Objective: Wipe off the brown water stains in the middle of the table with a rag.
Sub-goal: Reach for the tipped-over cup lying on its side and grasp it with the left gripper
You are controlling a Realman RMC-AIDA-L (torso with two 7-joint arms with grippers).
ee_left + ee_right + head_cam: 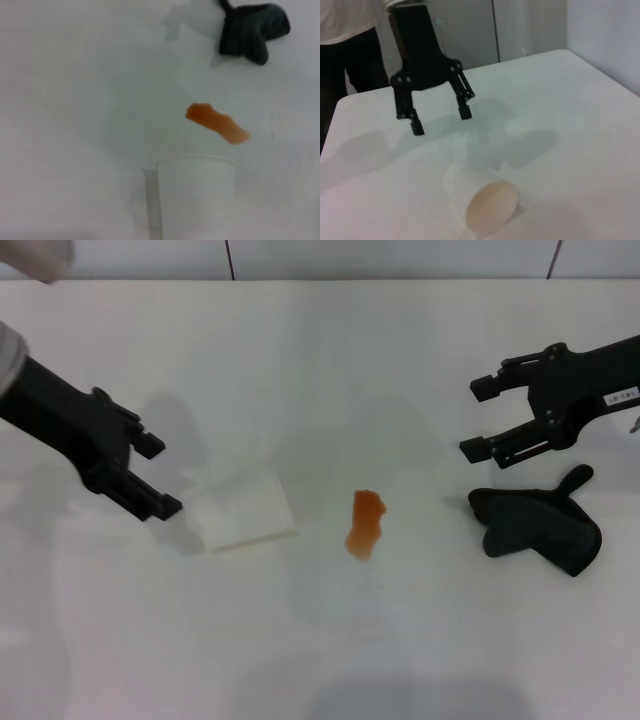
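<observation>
One lumpy rag (538, 524), amber blotch (364, 523).

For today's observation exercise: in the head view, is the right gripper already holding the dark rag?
No. The right gripper hangs open above the table, while the rag lies apart on it, ungrasped.

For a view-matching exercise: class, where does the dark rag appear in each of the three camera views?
Head view: the rag lies at right, below the open right gripper.
Left wrist view: rag at, top right, beyond the brown stain.
Right wrist view: not in it.
Shared landmark: the tipped paper cup.
</observation>
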